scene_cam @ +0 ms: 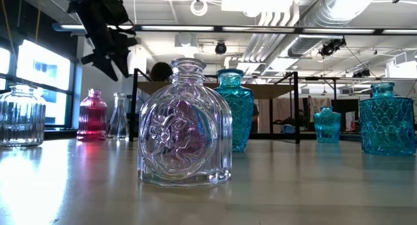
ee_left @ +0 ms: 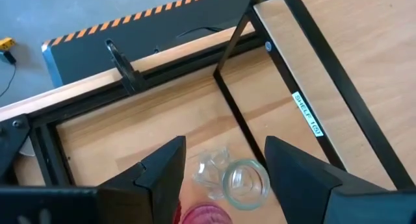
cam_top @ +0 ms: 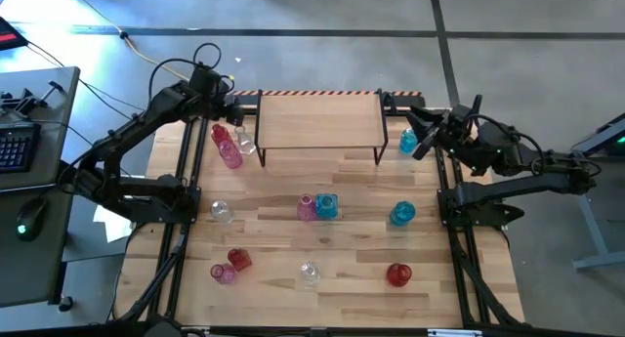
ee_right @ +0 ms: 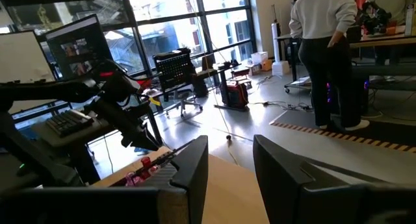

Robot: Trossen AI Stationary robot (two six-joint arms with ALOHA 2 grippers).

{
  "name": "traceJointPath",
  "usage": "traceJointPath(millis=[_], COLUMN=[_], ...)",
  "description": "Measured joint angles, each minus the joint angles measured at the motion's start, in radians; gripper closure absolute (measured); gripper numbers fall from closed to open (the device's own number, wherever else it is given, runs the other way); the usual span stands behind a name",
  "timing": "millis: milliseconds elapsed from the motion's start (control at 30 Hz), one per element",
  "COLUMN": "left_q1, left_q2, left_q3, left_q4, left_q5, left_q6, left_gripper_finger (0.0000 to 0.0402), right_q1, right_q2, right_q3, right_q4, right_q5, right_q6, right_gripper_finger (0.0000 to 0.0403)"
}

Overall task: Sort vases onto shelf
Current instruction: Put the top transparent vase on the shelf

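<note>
Your shelf (cam_top: 317, 117) holds nothing yet, every vase remains on the tabletop (cam_top: 352, 234); left hand (ee_left: 224, 175) hangs released over a clear vase (ee_left: 244, 183), while right hand (cam_top: 427, 134) hovers by the shelf's right end, fingers apart on nothing

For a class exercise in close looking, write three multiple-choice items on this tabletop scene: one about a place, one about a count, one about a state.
1. Where is the left claw?
A. Above the clear vase by the shelf's left end
B. Over the table's near edge
C. On top of the shelf

2. How many vases stand on the shelf?
A. Three
B. None
C. Five

3. How are the left claw's fingers set?
A. Pressed shut
B. Clamped on a blue vase
C. Spread apart, holding nothing

Answers:
1 A, the left wrist view looks down on the clear vase's mouth beside the shelf leg.
2 B, the high view shows the board bare.
3 C, the fingers stand apart over the vase.
</note>
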Motion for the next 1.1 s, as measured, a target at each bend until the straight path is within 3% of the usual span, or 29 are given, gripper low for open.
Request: traceJointPath(millis=[400, 733, 1100], left_q1=[-0.008, -0.089, -0.122], left_q2=[0.000, 0.000, 0.024], left_q3=[0.000, 0.000, -0.001], left_q4=[-0.051, -0.072, -0.120], left_q5=[-0.003, -0.006, -0.088], left_q6=[-0.012, -0.027, -0.044], left_gripper_finger=[0.0202, 0.0202, 0.0202], right_q1=[0.000, 0.000, 0.000], right_q2=[0.003, 0.003, 0.003], right_q3=[0.000, 0.000, 0.000], right_q4=[-0.028, -0.064, -0.064], right_q5=[-0.001, -0.001, -0.001], right_q6=[0.043, 0.078, 0.078], right_gripper_finger=[0.0293, 0.0293, 0.0293])
